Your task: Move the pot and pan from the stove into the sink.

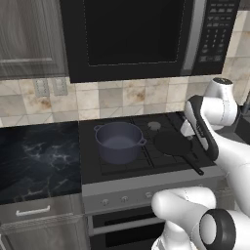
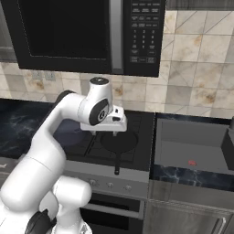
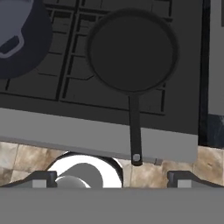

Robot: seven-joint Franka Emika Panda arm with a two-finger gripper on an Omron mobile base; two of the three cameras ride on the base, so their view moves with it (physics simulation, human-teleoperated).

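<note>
The gripper (image 3: pixel 112 177) hangs with its jaws spread wide and empty above the pan (image 3: pixel 132 49), which rests on the stove (image 3: pixel 39 83) beside the pot (image 1: pixel 119 141). The thin handle (image 3: pixel 135 131) juts past the stove's front edge; a grasp there could let the pan tip. The right base view alone shows the sink (image 2: pixel 192 137).

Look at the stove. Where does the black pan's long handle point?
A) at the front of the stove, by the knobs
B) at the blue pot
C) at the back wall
A: in the hand view, the pan's handle runs out over the stove's front panel.
</note>
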